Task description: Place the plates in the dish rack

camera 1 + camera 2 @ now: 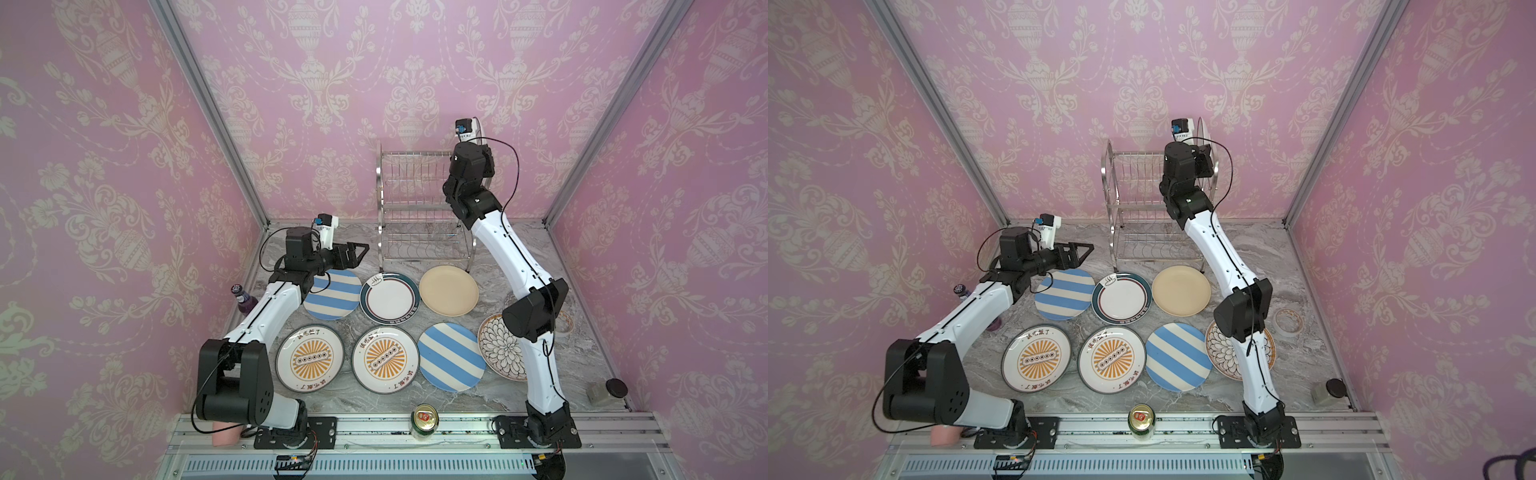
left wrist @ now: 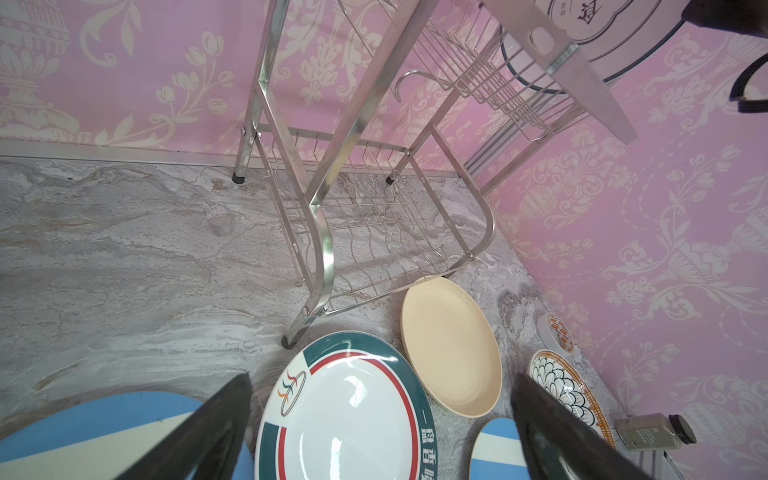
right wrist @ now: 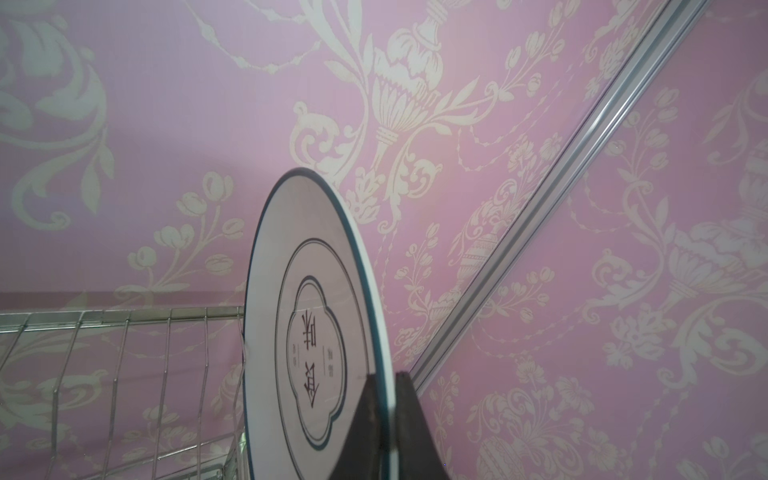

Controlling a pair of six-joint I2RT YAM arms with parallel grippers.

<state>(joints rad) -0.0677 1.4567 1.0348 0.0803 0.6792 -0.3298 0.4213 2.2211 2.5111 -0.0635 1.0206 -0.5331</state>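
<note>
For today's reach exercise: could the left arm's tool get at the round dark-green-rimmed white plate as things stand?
Probably yes: the left tool hangs open close by the round dark-green-rimmed white plate, which lies flat and uncovered; nothing stands between them.

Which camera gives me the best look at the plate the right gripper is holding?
Right wrist view: the black-lined plate stands on edge, printed face plain, rim pinched in the right gripper. The left wrist view catches part of it past the dish rack; a top view, only its thin edge.
</note>
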